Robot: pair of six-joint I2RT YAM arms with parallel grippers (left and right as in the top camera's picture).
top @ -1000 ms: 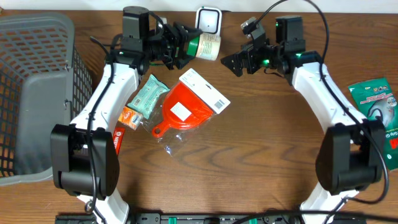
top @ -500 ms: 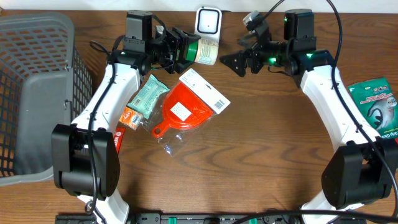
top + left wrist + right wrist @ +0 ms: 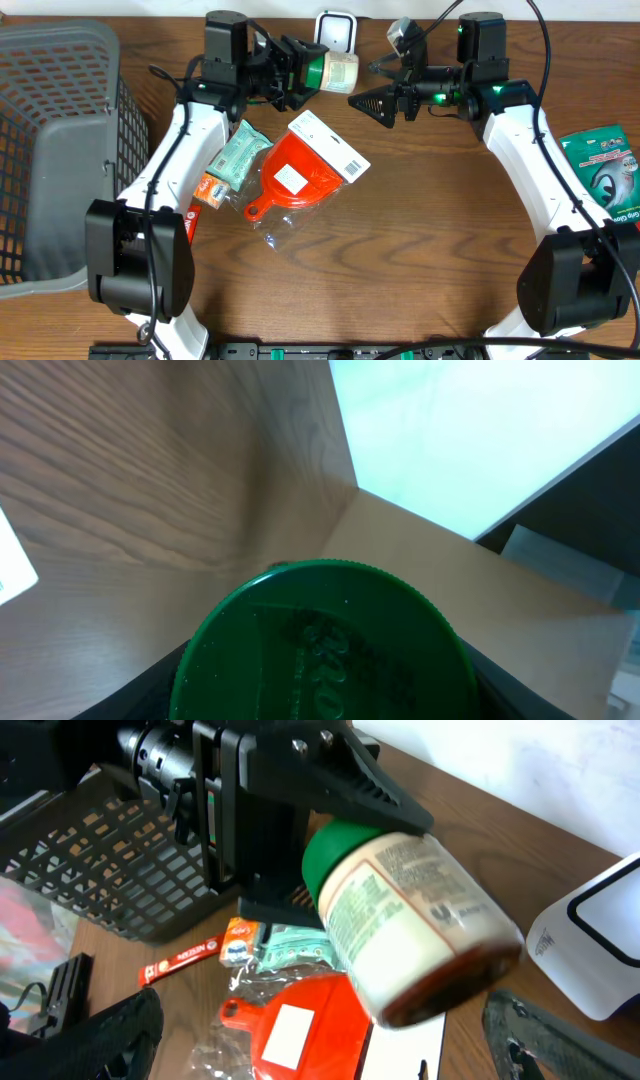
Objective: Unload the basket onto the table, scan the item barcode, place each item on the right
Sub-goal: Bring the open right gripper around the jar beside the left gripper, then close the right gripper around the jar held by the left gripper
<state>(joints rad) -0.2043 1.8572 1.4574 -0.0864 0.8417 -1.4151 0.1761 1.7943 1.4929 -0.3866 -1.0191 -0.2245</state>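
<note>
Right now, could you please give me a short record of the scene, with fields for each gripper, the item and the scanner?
left gripper: closed on the green lid of the green-lidded jar, holding it sideways
right gripper: open, empty, beside the jar's base
scanner: white, just behind the jar
jar label: printed text faces the right wrist camera; no barcode discernible
other items: packaged orange scoop, green pouch, grey basket

Jar (image 3: 335, 72) held at the far side of the table (image 3: 420, 260), before the scanner (image 3: 337, 30).
It is gripped by the left gripper (image 3: 300, 72), with the right gripper (image 3: 368, 102) just to its right. A scoop pack (image 3: 300, 175) and pouch (image 3: 238, 155) are laid mid-table, with a basket (image 3: 70, 190) far left.
</note>
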